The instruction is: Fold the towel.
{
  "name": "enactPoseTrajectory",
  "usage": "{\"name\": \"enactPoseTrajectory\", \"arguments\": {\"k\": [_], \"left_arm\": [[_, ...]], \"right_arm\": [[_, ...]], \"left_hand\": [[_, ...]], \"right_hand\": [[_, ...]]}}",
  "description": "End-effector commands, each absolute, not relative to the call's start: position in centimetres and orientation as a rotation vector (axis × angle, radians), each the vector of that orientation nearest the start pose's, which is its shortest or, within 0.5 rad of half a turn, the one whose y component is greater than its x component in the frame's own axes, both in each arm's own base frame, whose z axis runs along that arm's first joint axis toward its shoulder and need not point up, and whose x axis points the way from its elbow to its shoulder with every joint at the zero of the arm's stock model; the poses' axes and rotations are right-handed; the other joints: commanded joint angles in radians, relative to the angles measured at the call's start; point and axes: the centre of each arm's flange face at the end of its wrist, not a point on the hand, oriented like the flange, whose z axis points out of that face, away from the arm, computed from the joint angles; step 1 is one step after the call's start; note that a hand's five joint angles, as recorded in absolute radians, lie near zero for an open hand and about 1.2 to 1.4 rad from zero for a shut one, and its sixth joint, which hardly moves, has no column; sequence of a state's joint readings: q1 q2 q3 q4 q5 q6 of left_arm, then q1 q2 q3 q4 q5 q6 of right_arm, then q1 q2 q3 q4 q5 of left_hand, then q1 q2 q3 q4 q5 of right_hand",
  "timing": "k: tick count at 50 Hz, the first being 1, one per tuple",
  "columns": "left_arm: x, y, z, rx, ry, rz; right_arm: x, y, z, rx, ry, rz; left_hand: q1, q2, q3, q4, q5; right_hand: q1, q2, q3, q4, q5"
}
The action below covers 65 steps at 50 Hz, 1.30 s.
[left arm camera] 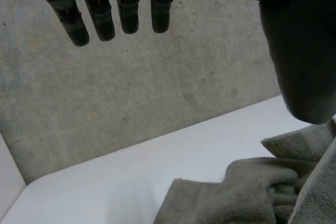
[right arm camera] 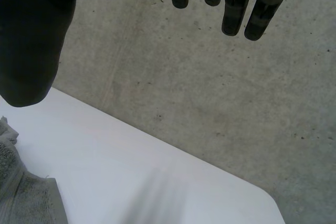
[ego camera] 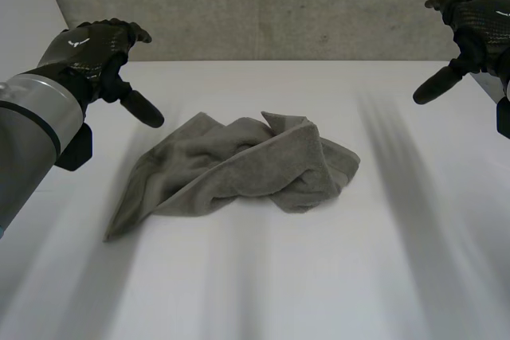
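Towel (ego camera: 239,166) lies crumpled at the middle of the table (ego camera: 335,276). Left hand (ego camera: 89,52) and right hand (ego camera: 476,23) hover off either side, fingers straight, holding nothing. Judgement: spread it flat first; start from the corner trailing toward the near-left edge.

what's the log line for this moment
towel: crumpled, unfolded | left hand: open, off towel | right hand: open, off towel | fold: not started
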<state>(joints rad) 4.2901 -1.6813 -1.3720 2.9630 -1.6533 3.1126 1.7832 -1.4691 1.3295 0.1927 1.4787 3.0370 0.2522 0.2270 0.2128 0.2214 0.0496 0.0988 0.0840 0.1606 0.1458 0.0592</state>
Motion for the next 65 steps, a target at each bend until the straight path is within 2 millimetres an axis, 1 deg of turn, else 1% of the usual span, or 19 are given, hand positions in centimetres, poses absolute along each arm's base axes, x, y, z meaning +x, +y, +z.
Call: {"name": "enactPoseTrajectory", "arguments": {"k": [1, 28, 33, 35, 36, 38, 41, 43, 44, 46, 47, 48, 49, 51, 52, 54, 57, 63, 65], "left_arm": [[-24.5, -24.3, 31.9, 0.399, 2.488, -2.267], [-24.6, -24.3, 31.5, 0.404, 2.492, -2.264], [-24.7, -24.4, 30.1, 0.420, 2.521, -2.216], [-24.8, -24.8, 28.2, 0.422, 2.558, -2.155], [-24.8, -24.8, 28.2, 0.423, 2.558, -2.155], [-24.9, -25.0, 25.8, 0.424, 2.611, -2.079], [-24.9, -25.1, 24.5, 0.425, 2.634, -2.041], [-25.2, -25.5, 22.2, 0.434, 2.670, -1.981], [-25.2, -25.5, 22.2, 0.434, 2.670, -1.980], [-25.5, -25.8, 19.9, 0.434, 2.704, -1.908], [-25.5, -25.8, 19.9, 0.434, 2.704, -1.908], [-25.6, -26.0, 18.8, 0.424, 2.709, -1.883], [-25.6, -26.0, 18.7, 0.424, 2.709, -1.883], [-26.1, -26.3, 16.6, 0.417, 2.711, -1.828], [-26.1, -26.3, 16.6, 0.417, 2.711, -1.828], [-26.6, -26.5, 15.1, 0.423, 2.714, -1.795], [-26.9, -27.0, 14.3, 0.411, 2.704, -1.797], [-27.5, -27.7, 13.4, 0.420, 2.671, -1.844], [-27.9, -28.1, 12.6, 0.425, 2.668, -1.843]], "right_arm": [[20.6, -28.5, 33.4, -0.452, 2.133, -2.052], [20.7, -28.5, 33.5, -0.468, 2.116, -2.058], [21.4, -28.2, 33.5, -0.608, 2.079, -2.061], [22.1, -27.6, 32.9, -0.790, 2.057, -2.047], [22.1, -27.6, 32.9, -0.791, 2.056, -2.047], [23.5, -26.5, 32.3, -0.967, 1.990, -2.023], [24.3, -26.1, 32.0, -1.020, 1.964, -2.010], [26.1, -25.9, 30.5, -1.089, 1.944, -1.940], [26.1, -25.9, 30.5, -1.090, 1.944, -1.939], [28.2, -26.0, 29.0, -1.141, 1.929, -1.871], [28.2, -26.0, 29.0, -1.142, 1.929, -1.870], [29.1, -26.1, 28.3, -1.161, 1.918, -1.845], [29.9, -26.2, 27.6, -1.180, 1.913, -1.820], [30.7, -26.5, 26.7, -1.204, 1.909, -1.796], [30.7, -26.5, 26.7, -1.205, 1.909, -1.796], [32.3, -27.1, 24.8, -1.258, 1.904, -1.764], [33.5, -27.9, 22.9, -1.309, 1.912, -1.763], [34.8, -29.1, 19.9, -1.383, 1.954, -1.797], [35.4, -29.8, 18.0, -1.430, 1.963, -1.813]], "left_hand": [[-0.083, -0.058, -0.038, -0.047, -0.050], [-0.083, -0.058, -0.038, -0.047, -0.050], [-0.083, -0.058, -0.038, -0.047, -0.050], [-0.083, -0.058, -0.038, -0.047, -0.050], [-0.083, -0.058, -0.038, -0.047, -0.050], [-0.083, -0.058, -0.038, -0.047, -0.050], [-0.086, -0.060, -0.038, -0.047, -0.050], [-0.083, -0.058, -0.038, -0.047, -0.050], [-0.083, -0.058, -0.038, -0.047, -0.050], [-0.086, -0.060, -0.038, -0.047, -0.050], [-0.086, -0.060, -0.038, -0.047, -0.050], [-0.086, -0.060, -0.038, -0.047, -0.050], [-0.086, -0.060, -0.038, -0.047, -0.050], [-0.086, -0.060, -0.038, -0.047, -0.050], [-0.086, -0.060, -0.038, -0.047, -0.050], [-0.083, -0.058, -0.038, -0.047, -0.050], [-0.083, -0.058, -0.038, -0.047, -0.050], [-0.080, -0.055, -0.038, -0.047, -0.050], [-0.065, -0.040, -0.038, -0.047, -0.037]], "right_hand": [[-0.099, -0.084, 0.014, 0.029, -0.059], [-0.099, -0.084, 0.014, 0.029, -0.059], [-0.099, -0.084, 0.014, 0.029, -0.059], [-0.099, -0.084, 0.014, 0.029, -0.059], [-0.099, -0.084, 0.014, 0.029, -0.059], [-0.099, -0.084, 0.014, 0.029, -0.059], [-0.099, -0.084, 0.014, 0.029, -0.059], [-0.099, -0.084, 0.014, 0.029, -0.059], [-0.099, -0.084, 0.014, 0.029, -0.059], [-0.099, -0.084, 0.014, 0.029, -0.059], [-0.099, -0.084, 0.014, 0.029, -0.059], [-0.096, -0.081, 0.014, 0.029, -0.059], [-0.093, -0.078, 0.014, 0.029, -0.059], [-0.093, -0.078, 0.014, 0.029, -0.059], [-0.093, -0.078, 0.014, 0.029, -0.059], [-0.084, -0.070, 0.014, 0.029, -0.059], [-0.075, -0.061, 0.014, 0.029, -0.059], [-0.058, -0.043, 0.014, 0.029, -0.059], [0.021, 0.036, 0.014, 0.029, -0.059]]}}
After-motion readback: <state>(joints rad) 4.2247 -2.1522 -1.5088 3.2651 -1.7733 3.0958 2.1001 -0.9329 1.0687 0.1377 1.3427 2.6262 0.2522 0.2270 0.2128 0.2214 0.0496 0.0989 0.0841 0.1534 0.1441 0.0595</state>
